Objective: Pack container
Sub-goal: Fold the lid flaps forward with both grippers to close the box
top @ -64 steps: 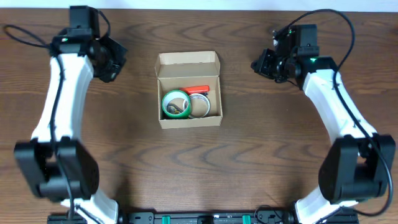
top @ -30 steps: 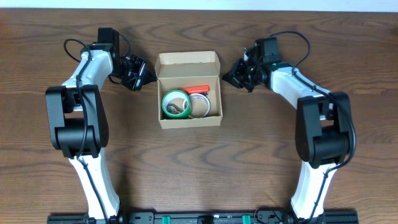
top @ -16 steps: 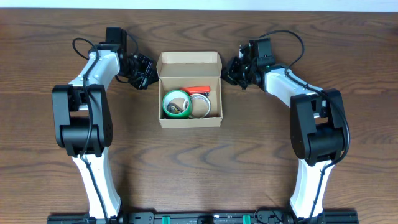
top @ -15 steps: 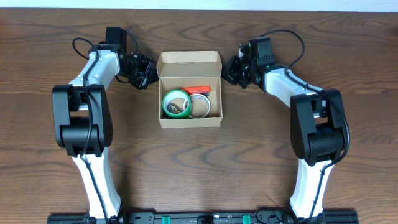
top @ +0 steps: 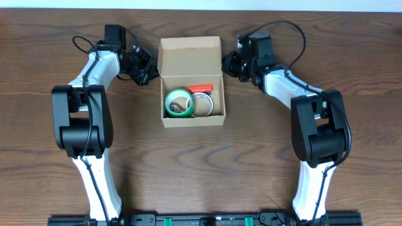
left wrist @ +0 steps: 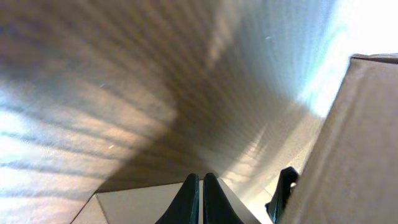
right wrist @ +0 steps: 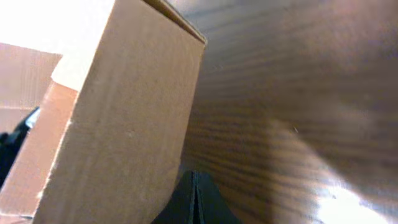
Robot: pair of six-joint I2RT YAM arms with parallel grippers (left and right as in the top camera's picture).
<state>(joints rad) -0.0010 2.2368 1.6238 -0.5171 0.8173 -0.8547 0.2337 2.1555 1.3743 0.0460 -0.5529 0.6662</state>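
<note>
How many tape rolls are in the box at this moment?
2. A green roll lies in the left half of the container, and a pale roll sits beside it on the right. Others may be hidden underneath.

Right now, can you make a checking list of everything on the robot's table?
Surface: brown wooden table, grain showing.
Job's things: cardboard container with its lid flap open. Inside are a green tape roll, a pale tape roll and an orange-red thing.
Clutter: nothing seen.
Grippers: left tool and right tool are both shut and hold nothing, one on each side of the lid flap.
Cables: black cables loop above both wrists.
Surroundings: pale strip past the far edge; black rail at the near edge.
</note>
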